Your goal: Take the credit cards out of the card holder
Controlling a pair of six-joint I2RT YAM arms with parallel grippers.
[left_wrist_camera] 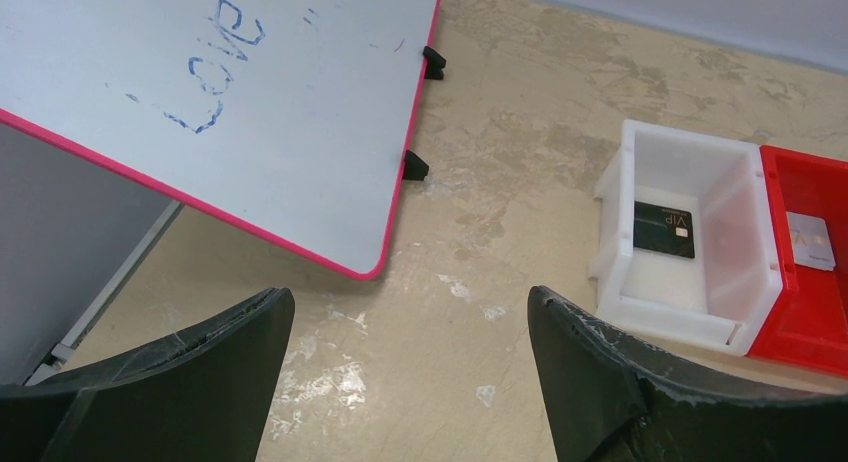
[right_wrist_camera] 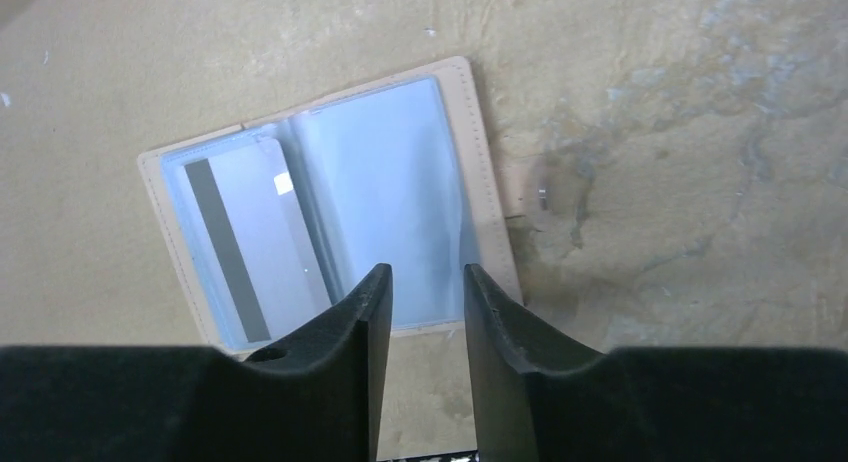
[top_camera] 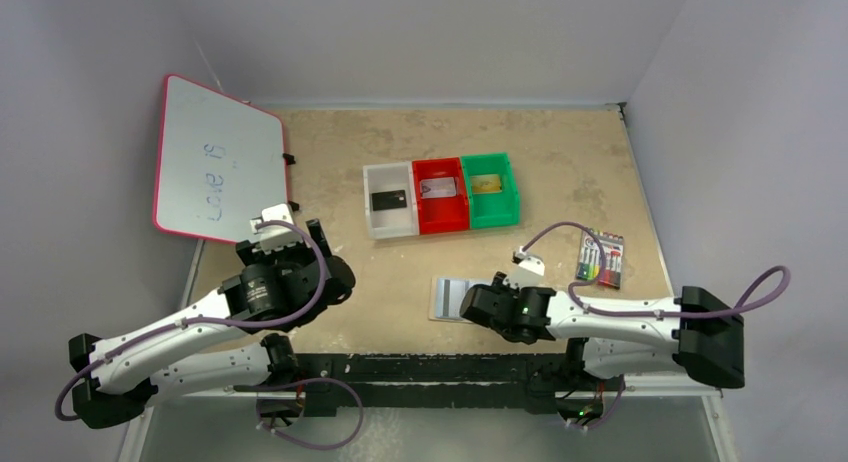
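On mottled tabletop [right_wrist_camera: 650,132], flat tan-edged card holder [right_wrist_camera: 400,182], striped card [right_wrist_camera: 250,252] inside

Pink-framed whiteboard [top_camera: 215,167], three bins [top_camera: 443,222], marker pack [top_camera: 601,259]

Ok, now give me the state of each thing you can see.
card holder: open flat, striped card in one pocket
white bin: holds black card
red bin: holds silvery card
green bin: holds gold card
left tool: open, empty
right tool: narrowly open, empty
whiteboard: written on
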